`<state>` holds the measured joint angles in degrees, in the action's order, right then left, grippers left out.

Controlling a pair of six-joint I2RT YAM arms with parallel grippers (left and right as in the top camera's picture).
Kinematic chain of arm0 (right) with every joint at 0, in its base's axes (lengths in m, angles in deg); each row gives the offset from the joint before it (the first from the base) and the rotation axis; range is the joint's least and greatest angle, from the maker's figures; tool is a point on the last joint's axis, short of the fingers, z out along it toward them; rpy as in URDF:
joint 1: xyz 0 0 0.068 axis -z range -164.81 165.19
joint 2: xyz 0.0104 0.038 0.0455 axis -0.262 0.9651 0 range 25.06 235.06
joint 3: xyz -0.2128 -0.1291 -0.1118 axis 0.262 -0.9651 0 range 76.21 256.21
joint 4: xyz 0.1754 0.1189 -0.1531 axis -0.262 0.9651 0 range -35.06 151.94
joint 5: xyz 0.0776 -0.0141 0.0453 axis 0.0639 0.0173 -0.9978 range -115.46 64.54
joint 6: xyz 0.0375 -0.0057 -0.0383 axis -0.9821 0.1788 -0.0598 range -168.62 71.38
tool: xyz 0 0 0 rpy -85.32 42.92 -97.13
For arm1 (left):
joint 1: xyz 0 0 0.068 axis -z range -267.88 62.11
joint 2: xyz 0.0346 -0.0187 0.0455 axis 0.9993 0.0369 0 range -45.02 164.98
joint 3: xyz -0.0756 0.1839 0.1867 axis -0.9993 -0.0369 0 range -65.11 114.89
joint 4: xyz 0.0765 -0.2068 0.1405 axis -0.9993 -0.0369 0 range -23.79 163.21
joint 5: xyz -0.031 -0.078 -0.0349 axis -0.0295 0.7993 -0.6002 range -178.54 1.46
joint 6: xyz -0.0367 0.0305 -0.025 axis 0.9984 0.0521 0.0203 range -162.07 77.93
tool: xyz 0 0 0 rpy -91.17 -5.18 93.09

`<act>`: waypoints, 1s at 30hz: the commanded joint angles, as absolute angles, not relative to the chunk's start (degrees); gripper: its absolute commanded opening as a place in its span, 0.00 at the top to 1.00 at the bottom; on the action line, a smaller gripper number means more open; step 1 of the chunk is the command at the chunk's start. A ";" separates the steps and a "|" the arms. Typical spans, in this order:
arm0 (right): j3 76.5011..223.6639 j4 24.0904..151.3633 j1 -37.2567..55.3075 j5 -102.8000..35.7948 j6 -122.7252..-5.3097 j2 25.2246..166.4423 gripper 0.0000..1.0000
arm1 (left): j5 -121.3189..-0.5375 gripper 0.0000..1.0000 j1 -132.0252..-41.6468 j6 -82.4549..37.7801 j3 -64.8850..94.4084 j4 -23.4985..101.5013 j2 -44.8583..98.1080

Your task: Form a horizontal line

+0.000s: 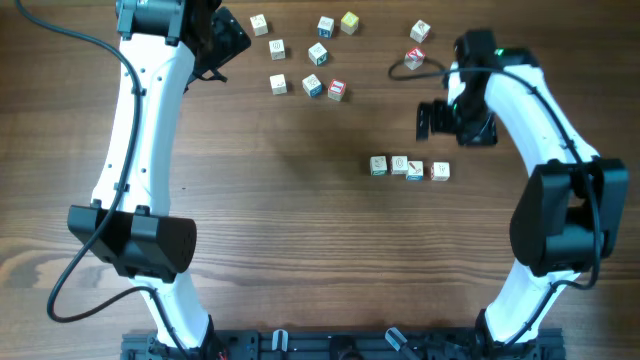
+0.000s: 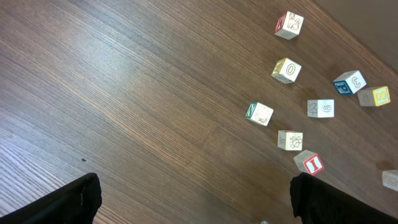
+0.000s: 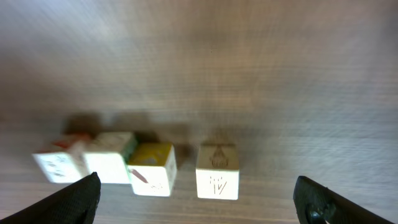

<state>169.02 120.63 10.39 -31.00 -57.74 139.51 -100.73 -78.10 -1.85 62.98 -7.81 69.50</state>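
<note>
So the left arm (image 1: 140, 130) is stretched way out toward the far side, white links nearly straight, and the left claw (image 1: 222, 38) at its end is spread wide, black fingertips (image 2: 71, 200) sitting at opposite corners of its wrist view. The right arm (image 1: 535, 105) is folded into a bend with the wrist turned inward. The right claw (image 1: 436, 120) is spread wide too, fingertips (image 3: 69, 200) far apart.

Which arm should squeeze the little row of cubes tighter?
Right, probably: the open right pincer sits beside the row of four pale wooden cubes, seen close up in its wrist view. The left pincer is far away, by the loose cubes.
</note>
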 commanded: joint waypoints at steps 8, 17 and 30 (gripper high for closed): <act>191.77 116.79 10.65 -43.63 -60.32 140.28 0.00 | -101.47 0.00 -77.99 -0.88 63.09 -7.85 69.63; 192.58 102.75 6.83 -49.95 -64.28 142.55 0.01 | -101.47 0.00 -77.99 -0.88 63.09 -7.85 69.63; 192.56 79.43 -5.45 -40.40 -59.67 159.78 0.00 | -101.47 0.00 -77.99 -0.88 63.09 -7.85 69.63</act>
